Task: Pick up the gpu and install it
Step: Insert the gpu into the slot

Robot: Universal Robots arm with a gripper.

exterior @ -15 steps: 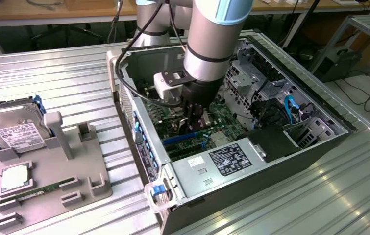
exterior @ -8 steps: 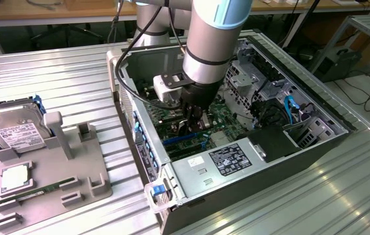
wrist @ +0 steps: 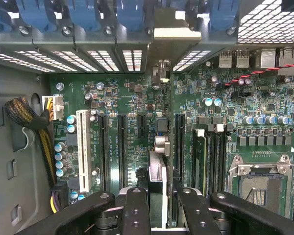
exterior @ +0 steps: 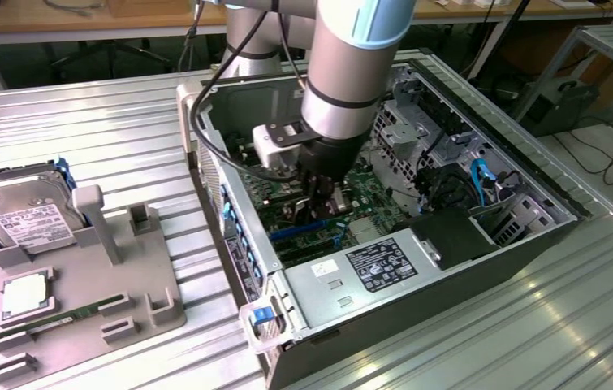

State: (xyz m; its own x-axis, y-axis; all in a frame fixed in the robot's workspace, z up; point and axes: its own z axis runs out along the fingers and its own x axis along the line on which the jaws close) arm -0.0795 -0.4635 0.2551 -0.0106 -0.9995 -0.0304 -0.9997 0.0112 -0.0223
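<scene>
Gripper (wrist: 158, 208) inside open case (exterior: 523, 219), jaws clenched on gpu (wrist: 158, 169). Card stands edge-on between the fingers (wrist: 136, 210), reaching ahead to the rear bracket slots, above motherboard (wrist: 264, 132).

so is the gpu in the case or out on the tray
In the case: gripper holds the gpu edge-on over the motherboard; seated, cannot tell.

Inside the open case (exterior: 533, 195), the pincer (wrist: 157, 205) holds the gpu (wrist: 158, 181) edge-on, hemmed between slot rows (wrist: 122, 147) and memory sticks (wrist: 200, 156).
</scene>
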